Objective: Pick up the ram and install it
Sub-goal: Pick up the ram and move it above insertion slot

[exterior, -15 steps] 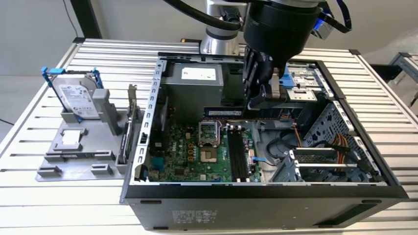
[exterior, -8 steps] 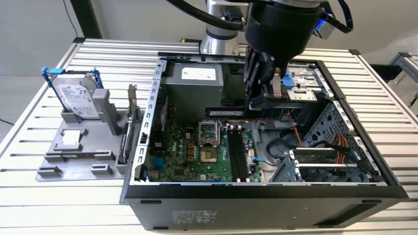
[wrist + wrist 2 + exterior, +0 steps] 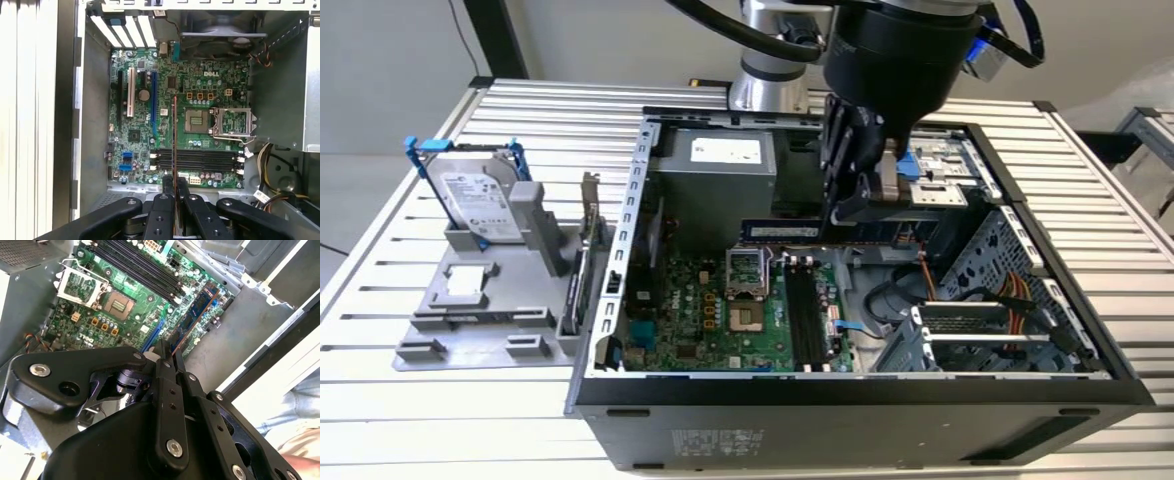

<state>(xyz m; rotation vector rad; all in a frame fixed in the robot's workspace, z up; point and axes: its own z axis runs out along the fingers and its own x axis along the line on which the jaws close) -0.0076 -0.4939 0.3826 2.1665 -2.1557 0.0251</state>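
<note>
The black two-fingered gripper (image 3: 174, 186) is pinched on the middle of the ram (image 3: 174, 140), a long, thin dark circuit-board stick seen edge-on in the first wrist view. The one stick hangs level in the air inside the open black-and-grey metal computer case (image 3: 854, 388), held clear of the green motherboard (image 3: 140, 135) below it. It lies crosswise to the bank of long black memory slots (image 3: 200, 160).

Further down on the board are one square silver processor socket (image 3: 196, 120), one white expansion slot (image 3: 131, 92) and one blue expansion slot (image 3: 153, 97). The case also holds one grey metal power supply box (image 3: 714, 180) at its far end.

Beside the case, on the exterior view's left, a grey plastic holder (image 3: 467, 330) carries one upright silver hard drive in a blue bracket (image 3: 470, 195) and one card with a metal bracket (image 3: 587, 260). Everything stands on a slatted aluminium table (image 3: 454, 400).
</note>
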